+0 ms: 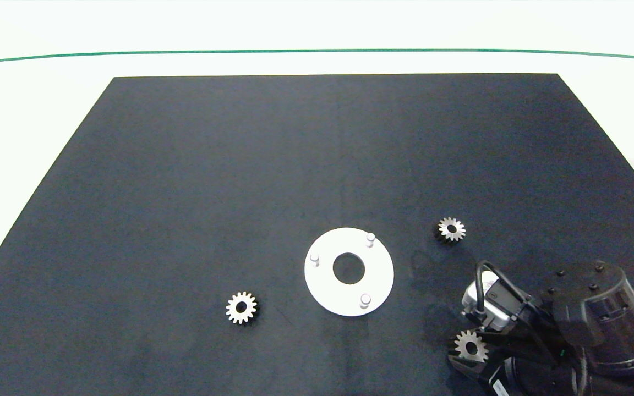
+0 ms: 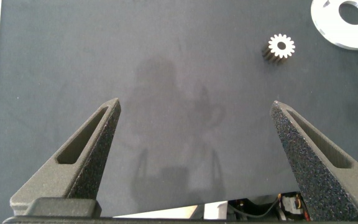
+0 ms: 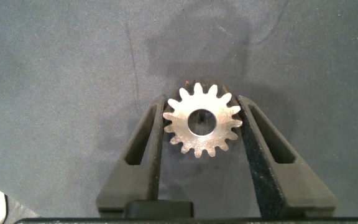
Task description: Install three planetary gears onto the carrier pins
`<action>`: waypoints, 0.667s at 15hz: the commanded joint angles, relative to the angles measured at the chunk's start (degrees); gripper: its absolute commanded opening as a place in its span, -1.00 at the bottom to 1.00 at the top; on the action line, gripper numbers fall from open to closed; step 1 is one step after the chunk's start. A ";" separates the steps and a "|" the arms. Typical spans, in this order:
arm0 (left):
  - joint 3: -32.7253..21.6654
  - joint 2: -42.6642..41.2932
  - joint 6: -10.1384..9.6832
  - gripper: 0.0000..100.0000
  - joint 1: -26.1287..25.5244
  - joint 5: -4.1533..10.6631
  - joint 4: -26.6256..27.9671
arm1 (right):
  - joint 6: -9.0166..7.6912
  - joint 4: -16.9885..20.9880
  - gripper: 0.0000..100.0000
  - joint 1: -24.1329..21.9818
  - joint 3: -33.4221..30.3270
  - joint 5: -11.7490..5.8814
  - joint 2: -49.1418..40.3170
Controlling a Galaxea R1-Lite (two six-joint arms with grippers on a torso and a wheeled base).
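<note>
The white carrier disc point(image 1: 328, 286) lies flat on the black mat, its three carrier pins point(image 1: 370, 238) standing bare around the centre hole. One planetary gear point(image 1: 452, 229) rests on the mat to the disc's right. Another gear point(image 1: 241, 308) lies to its lower left and also shows as the gear point(image 2: 281, 46) in the left wrist view, beside the disc point(image 2: 331, 28). My right gripper point(image 1: 468, 347) is at the bottom right, shut on a third gear point(image 3: 202, 120), with a finger touching each side. My left gripper point(image 2: 195, 104) hangs open over bare mat, outside the head view.
The black mat point(image 1: 185, 192) covers most of a white table, with a green line point(image 1: 317, 51) along the far side. The right arm's dark body point(image 1: 597, 319) fills the bottom right corner.
</note>
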 commanded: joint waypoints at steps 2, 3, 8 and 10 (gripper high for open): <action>-0.02 -0.08 0.02 1.00 -0.02 -0.01 0.11 | -0.05 -0.08 -0.29 0.00 0.00 -0.03 -0.02; -0.02 -0.08 0.02 1.00 -0.02 -0.01 0.11 | -0.05 0.00 -0.32 0.00 0.09 -0.03 -0.11; -0.02 -0.08 0.02 1.00 -0.02 -0.01 0.11 | -0.05 0.00 -0.50 0.00 -0.09 0.05 -1.07; -0.02 0.00 0.02 1.00 -0.02 -0.01 0.11 | -0.22 0.09 -0.50 0.00 -0.18 -0.03 -3.01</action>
